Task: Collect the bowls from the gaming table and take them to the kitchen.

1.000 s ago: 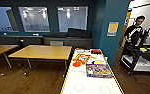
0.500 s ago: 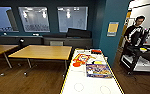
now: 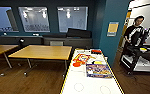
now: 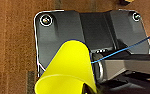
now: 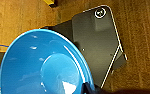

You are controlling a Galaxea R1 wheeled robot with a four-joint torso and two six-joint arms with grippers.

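In the left wrist view the yellow bowl (image 4: 66, 70) sits close against my left gripper (image 4: 87, 88), above brown floor and the robot's dark base plate; a dark finger laps over its rim. The blue bowl (image 5: 41, 67) shows in the right wrist view, its hollow facing the camera, with my right gripper (image 5: 89, 88) clamped at its rim. In the head view the gaming table (image 3: 73, 86), white-topped with yellow edge trim and faint circles, stretches ahead at the lower right.
Colourful printed sheets (image 3: 98, 70) and a red item (image 3: 96, 51) lie on the gaming table's far half. Wooden tables (image 3: 42, 52) stand to the left on dark wood floor. A teal pillar (image 3: 113, 30) rises beside a person (image 3: 134, 32) at a control rig on the right.
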